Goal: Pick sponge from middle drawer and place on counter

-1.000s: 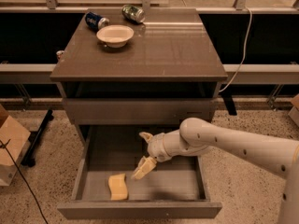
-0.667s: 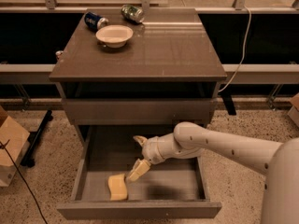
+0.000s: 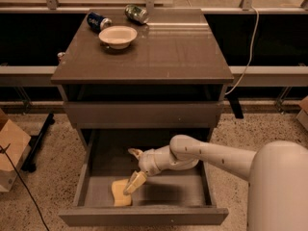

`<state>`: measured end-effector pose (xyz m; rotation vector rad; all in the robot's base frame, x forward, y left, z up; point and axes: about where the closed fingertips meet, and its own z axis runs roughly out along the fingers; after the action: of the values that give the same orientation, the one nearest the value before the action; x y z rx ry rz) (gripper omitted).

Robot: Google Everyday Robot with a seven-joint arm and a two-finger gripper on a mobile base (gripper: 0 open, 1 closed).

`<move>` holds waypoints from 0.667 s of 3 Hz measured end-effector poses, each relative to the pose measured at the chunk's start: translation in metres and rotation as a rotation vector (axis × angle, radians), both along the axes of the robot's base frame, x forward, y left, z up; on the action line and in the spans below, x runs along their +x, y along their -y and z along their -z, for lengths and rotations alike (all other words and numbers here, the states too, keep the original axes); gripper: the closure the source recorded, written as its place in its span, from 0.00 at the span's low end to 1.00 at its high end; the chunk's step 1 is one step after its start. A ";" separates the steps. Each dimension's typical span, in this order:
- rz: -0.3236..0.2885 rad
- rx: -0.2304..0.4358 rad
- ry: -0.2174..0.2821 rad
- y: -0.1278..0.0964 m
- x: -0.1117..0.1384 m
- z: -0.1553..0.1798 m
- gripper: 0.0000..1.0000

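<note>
The pale-yellow sponge (image 3: 119, 195) lies on the grey floor of the open middle drawer (image 3: 144, 216), near its front left. My gripper (image 3: 134, 169) is inside the drawer, just right of and above the sponge, and it is open. One beige finger (image 3: 135, 182) reaches down over the sponge's upper right edge; the other finger (image 3: 135, 153) points toward the back of the drawer. The sponge is not held. The glossy grey-brown counter (image 3: 178, 52) is the cabinet's top, above the drawer.
A white bowl (image 3: 118, 36) and two cans (image 3: 98, 20) (image 3: 137, 13) sit at the counter's back left. A shut drawer front (image 3: 144, 113) is above the open one. A cardboard box (image 3: 10, 153) stands on the floor at left, and a cable (image 3: 248, 57) hangs at right.
My gripper has moved left and toward the drawer's front, and its lower finger now overlaps the sponge's edge. The sponge has not moved.
</note>
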<state>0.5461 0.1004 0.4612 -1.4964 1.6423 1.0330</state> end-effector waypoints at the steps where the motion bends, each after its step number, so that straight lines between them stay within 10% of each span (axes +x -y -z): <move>1: -0.036 0.036 -0.022 -0.018 -0.009 0.023 0.00; 2: -0.047 0.061 -0.046 -0.030 -0.016 0.043 0.00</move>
<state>0.5298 0.1299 0.4186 -1.4872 1.5990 1.1410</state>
